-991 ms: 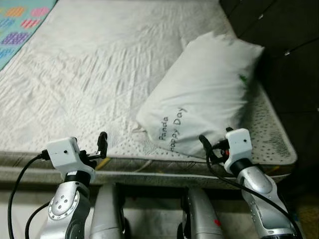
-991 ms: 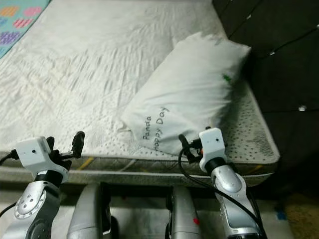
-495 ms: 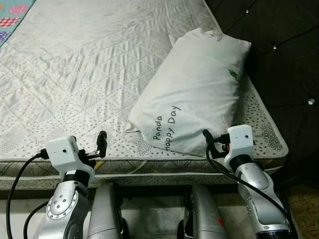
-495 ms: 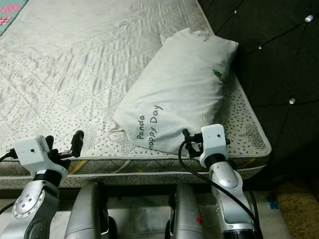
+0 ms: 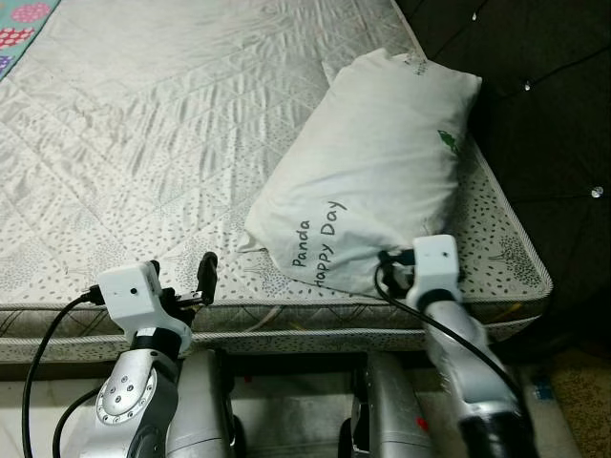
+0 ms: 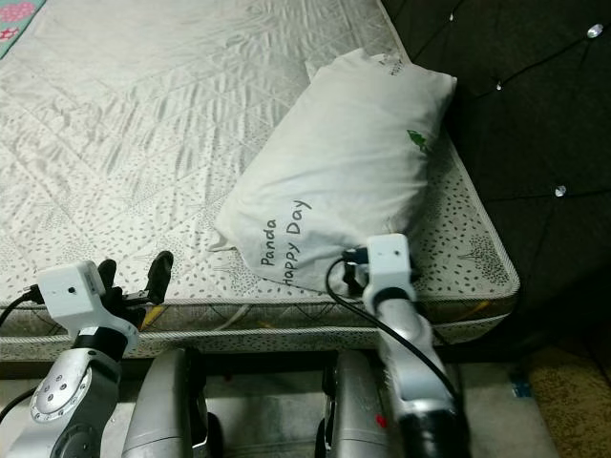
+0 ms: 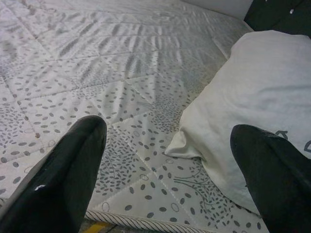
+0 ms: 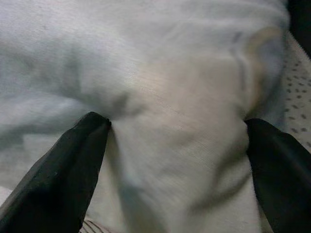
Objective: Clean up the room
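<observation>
Lying slantwise on the bare mattress (image 5: 143,124) at about 2 o'clock from the robot, the white pillow (image 5: 377,181) was seen printed "Panda Happy Day" near its lower end, with a small green mark near its upper end; its cloth was soft and lightly creased, and one lower corner trailed flat on the quilted cover. Against half a second before, the right gripper (image 8: 175,145) had been carried forward and inward until its released jaws straddled the pillow's near end, cloth bulging between the black fingers (image 8: 68,165). That was judged to be the start of a grasp, not yet closed, so the tidying of the pillow was taken as barely begun. The left gripper (image 7: 170,160) had been shifted slightly to the right and was held low over the mattress's front edge at 10 o'clock, jaws spread wide and grasping nothing, the pillow's trailing corner lying ahead between them. A dark tufted headboard (image 5: 544,105) stood beyond at 3 o'clock.
</observation>
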Motion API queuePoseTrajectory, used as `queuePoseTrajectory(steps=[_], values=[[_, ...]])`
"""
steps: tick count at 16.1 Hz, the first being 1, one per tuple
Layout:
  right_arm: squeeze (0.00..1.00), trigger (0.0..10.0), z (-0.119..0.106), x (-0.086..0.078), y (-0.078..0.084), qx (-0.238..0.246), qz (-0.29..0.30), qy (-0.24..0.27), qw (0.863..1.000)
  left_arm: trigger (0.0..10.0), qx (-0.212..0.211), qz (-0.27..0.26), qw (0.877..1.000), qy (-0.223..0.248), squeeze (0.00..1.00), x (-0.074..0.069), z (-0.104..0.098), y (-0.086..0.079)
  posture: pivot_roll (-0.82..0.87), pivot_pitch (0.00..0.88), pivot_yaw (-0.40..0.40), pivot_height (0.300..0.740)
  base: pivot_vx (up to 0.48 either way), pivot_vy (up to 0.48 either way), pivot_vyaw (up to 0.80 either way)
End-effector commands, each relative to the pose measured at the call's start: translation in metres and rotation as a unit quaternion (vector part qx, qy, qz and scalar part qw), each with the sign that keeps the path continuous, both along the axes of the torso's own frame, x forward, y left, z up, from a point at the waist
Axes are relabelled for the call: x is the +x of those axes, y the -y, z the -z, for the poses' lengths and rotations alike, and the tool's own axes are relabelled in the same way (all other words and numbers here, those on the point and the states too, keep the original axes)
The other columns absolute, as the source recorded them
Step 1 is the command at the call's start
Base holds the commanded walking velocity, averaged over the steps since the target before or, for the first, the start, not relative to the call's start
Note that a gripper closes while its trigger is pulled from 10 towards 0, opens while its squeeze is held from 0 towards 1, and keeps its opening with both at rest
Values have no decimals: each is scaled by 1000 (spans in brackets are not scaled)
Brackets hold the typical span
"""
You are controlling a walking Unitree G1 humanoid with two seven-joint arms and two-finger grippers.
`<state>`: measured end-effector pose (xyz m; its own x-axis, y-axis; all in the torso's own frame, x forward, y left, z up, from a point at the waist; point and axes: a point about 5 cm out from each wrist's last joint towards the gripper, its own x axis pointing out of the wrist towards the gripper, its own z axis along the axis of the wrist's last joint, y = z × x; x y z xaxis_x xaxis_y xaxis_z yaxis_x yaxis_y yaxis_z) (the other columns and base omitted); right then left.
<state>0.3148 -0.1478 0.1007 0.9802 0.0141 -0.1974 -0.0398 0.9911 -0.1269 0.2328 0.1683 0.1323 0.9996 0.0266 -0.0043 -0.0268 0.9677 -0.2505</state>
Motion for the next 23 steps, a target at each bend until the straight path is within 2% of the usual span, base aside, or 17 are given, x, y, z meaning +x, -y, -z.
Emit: queuePoseTrajectory(steps=[1,3,9,13,14,16,17,23], values=[[0,0,1,5,-9,12,-1,-4,1000,10000,0,0,1000,-1,0,-1,-1,-1,18,203,-41,546,0,0,0],[0,0,-5,14,-23,23,-10,5,1000,10000,1,-1,1000,1,0,-1,-3,-1,24,198,-41,546,0,0,0],[0,0,-11,30,-39,53,3,21,998,10000,1,0,1000,7,0,3,-5,1,32,182,-35,546,0,0,0],[0,0,-8,30,-40,55,3,22,998,10000,-2,6,1000,11,0,3,-7,1,36,174,-36,546,0,0,0],[0,0,-7,30,-39,55,4,21,998,10000,-9,22,1000,14,0,2,-7,4,36,171,-36,546,0,0,0],[0,0,-7,33,-35,52,8,25,998,10000,-20,88,996,16,0,-1,-7,17,40,161,-35,546,0,0,0],[0,0,-8,34,-34,51,10,27,998,10000,-22,101,995,14,0,-2,-7,20,40,161,-35,546,0,0,0],[0,0,-15,46,-34,43,7,42,998,10000,-17,104,994,-5,0,-2,-2,19,52,139,-37,546,0,0,0]])
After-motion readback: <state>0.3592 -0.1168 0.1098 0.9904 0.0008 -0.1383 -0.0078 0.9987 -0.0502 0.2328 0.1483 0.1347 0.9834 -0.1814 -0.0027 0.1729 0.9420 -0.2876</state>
